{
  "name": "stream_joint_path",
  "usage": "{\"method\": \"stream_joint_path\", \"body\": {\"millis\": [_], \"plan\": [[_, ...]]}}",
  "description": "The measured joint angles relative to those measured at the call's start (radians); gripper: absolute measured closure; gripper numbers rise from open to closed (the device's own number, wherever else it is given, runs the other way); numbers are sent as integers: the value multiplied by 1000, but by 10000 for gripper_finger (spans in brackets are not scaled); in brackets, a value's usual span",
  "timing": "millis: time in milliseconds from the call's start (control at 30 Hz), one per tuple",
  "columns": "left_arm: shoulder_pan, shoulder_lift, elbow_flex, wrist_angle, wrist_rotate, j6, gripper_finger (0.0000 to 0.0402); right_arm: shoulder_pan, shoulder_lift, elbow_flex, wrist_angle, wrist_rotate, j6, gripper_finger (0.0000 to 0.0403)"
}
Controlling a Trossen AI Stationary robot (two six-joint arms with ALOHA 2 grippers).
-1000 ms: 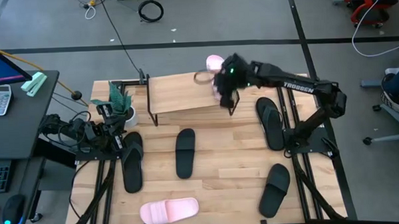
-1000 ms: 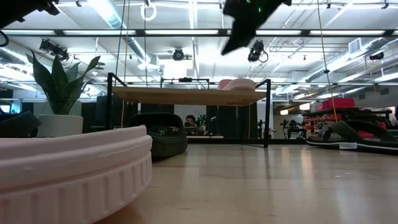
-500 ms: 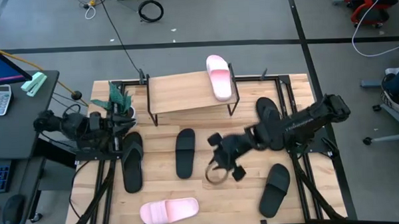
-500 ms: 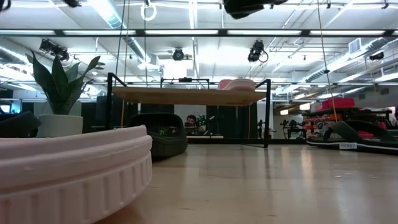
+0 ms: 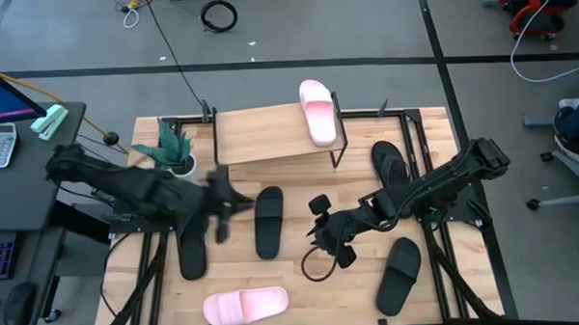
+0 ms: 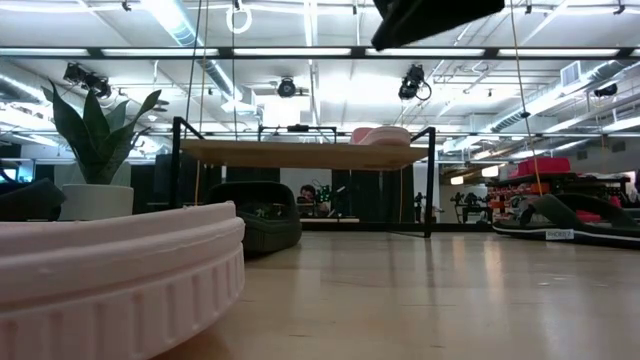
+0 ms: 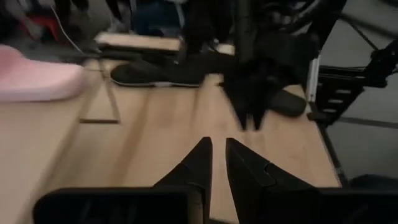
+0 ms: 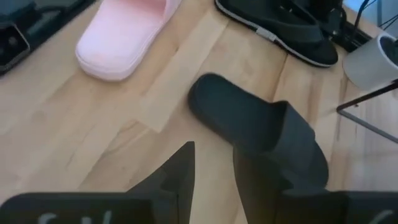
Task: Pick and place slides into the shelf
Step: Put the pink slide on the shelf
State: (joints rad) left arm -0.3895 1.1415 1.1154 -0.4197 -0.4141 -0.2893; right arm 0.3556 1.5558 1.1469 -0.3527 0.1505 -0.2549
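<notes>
I see a black slide [image 5: 192, 245] on the desk [image 5: 293, 268] at left, a pale pink slide [image 5: 245, 305] near the front edge, a second black slide [image 5: 268, 221] mid-desk, and a pink slide [image 5: 318, 110] upright on the shelf [image 5: 269, 134]. Two more black slides [image 5: 390, 178] lie right. My left tool [image 5: 221, 211] blurs between the first two black ones, its fingers [image 7: 200, 163] parted by a thin gap, empty. My right tool [image 5: 323, 240], stretched low, hangs beside the middle slide, fingers apart, grasping nothing.
</notes>
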Motion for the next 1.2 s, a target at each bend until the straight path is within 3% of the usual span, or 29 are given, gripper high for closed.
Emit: {"method": "stream_joint_path", "body": {"millis": [200, 400, 567, 700, 967, 1200], "plan": [[-85, 278, 217, -172, 31, -164, 353, -32, 0, 0, -70, 0, -9, 288], [-195, 455, 332, -203, 70, -384, 365, -69, 0, 0, -106, 0, -9, 291], [-288, 547, 353, -297, 74, -730, 369, -95, 0, 0, -100, 0, 0, 291], [-352, 621, 352, -371, 143, -939, 359, -113, 0, 0, -97, -1, 1, 291], [-400, 756, 351, -396, 319, -1144, 313, -120, 0, 0, -95, -1, 2, 292], [-393, 790, 351, -391, 358, -1274, 266, -120, 0, 0, -95, -2, 16, 293]]}}
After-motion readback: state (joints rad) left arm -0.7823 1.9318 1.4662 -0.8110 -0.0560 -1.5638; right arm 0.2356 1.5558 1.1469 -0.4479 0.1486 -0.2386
